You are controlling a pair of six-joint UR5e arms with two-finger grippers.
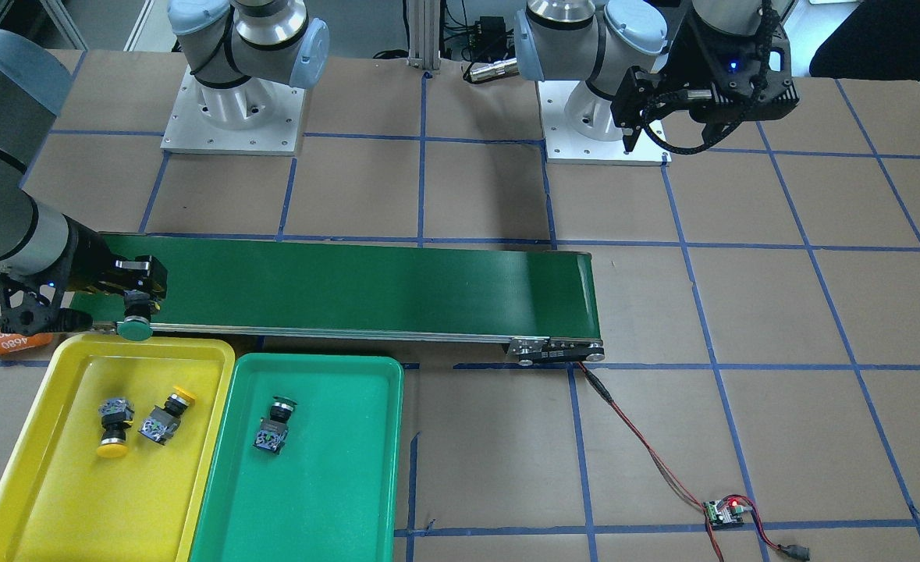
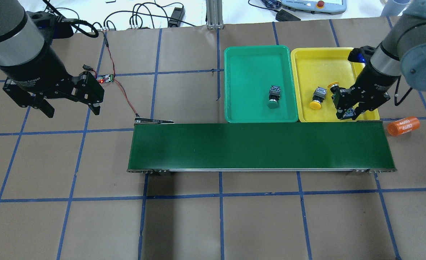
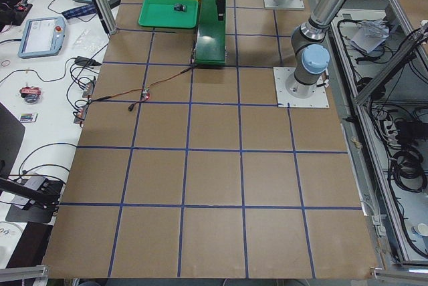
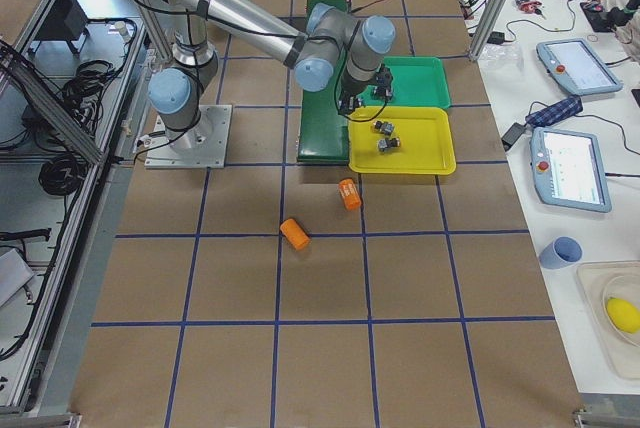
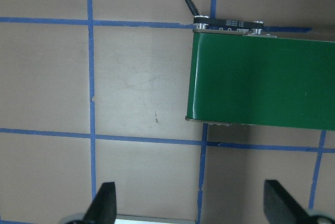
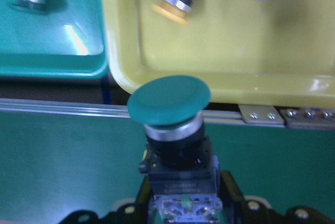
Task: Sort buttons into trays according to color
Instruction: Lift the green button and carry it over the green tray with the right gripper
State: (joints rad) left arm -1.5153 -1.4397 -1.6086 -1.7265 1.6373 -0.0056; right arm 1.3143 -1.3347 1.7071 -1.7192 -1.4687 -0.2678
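My right gripper [image 1: 136,309] is shut on a green-capped button [image 6: 168,98], held over the conveyor's edge just beside the yellow tray [image 1: 62,499]. The cap [image 1: 135,330] points toward that tray. Two yellow-capped buttons [image 1: 114,425] [image 1: 167,414] lie on their sides in the yellow tray. One green-capped button [image 1: 275,425] lies in the green tray [image 1: 319,499] next to it. My left gripper [image 2: 73,111] hangs open and empty above bare table past the conveyor's other end, its fingers [image 5: 104,205] wide apart.
A long dark green conveyor belt [image 2: 259,146] runs along the trays' near side. An orange cylinder marked 4680 [image 2: 403,126] lies beside its end, and a second orange cylinder [image 4: 294,234] lies further out. A small controller board [image 2: 105,78] with red wires sits near my left gripper.
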